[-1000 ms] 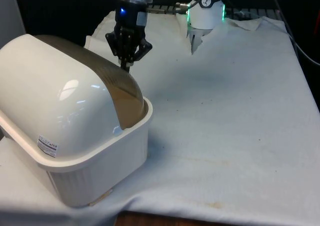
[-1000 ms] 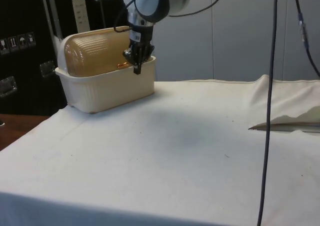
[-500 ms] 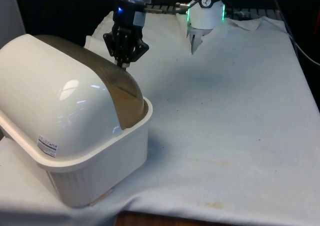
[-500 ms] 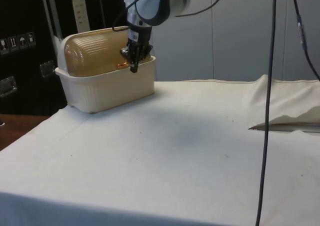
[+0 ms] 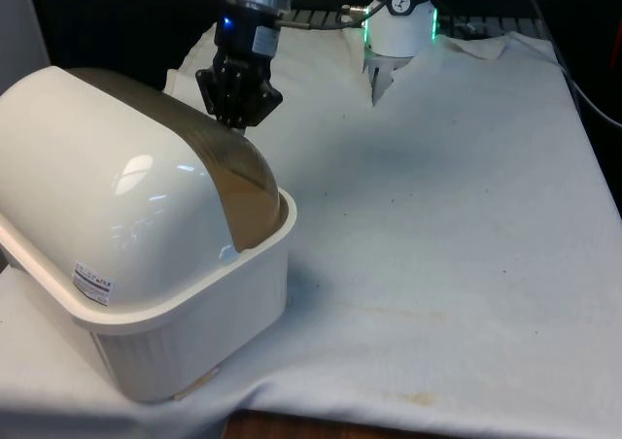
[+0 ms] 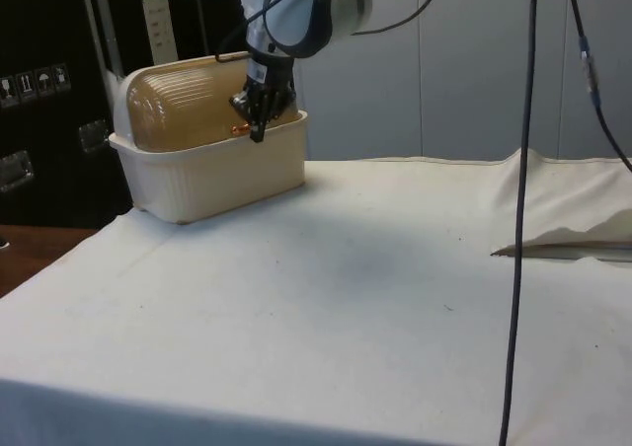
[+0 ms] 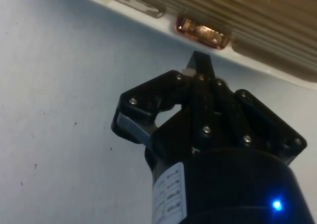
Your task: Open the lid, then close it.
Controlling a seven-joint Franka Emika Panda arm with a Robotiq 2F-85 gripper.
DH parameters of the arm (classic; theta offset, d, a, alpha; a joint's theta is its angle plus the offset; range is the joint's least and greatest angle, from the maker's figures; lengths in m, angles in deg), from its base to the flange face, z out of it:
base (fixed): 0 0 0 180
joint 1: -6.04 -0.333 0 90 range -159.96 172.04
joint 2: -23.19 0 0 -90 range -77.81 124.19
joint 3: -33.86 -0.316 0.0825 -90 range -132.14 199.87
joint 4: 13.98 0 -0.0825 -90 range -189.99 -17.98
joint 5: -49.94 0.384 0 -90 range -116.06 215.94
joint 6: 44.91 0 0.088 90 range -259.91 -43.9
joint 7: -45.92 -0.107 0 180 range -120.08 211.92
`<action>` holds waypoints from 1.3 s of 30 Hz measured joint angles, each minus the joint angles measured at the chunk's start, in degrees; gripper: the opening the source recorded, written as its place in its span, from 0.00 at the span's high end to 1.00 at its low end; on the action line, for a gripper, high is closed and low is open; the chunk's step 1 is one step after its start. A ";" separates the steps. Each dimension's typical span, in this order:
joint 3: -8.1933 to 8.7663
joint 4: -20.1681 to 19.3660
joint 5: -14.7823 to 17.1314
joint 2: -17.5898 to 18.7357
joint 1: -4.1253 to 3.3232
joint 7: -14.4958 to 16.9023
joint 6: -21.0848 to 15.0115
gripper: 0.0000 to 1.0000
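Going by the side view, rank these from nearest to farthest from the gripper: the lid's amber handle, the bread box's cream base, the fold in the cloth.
1. Amber handle: right beside the gripper, at the ribbed lid's lower edge.
2. Cream base: directly below the handle and gripper.
3. Fold in the cloth: far across the table, at the side view's right.

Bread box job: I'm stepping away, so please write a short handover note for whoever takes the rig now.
Pincer: fingers shut together, holding nothing, tip just short of the small amber handle.
Bread box: on the white cloth at the front view's left; its ribbed brown roll lid is down, closed.
Done: approach to the handle.
Left: catch the handle, roll the lid open, then close it.
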 measured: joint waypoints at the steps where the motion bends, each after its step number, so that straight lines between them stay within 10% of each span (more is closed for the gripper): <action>1: 0.00 0.17 0.00 0.11 0.00 -0.23 -0.06 1.00; 39: -0.29 1.49 5.04 0.40 0.00 -4.87 0.34 1.00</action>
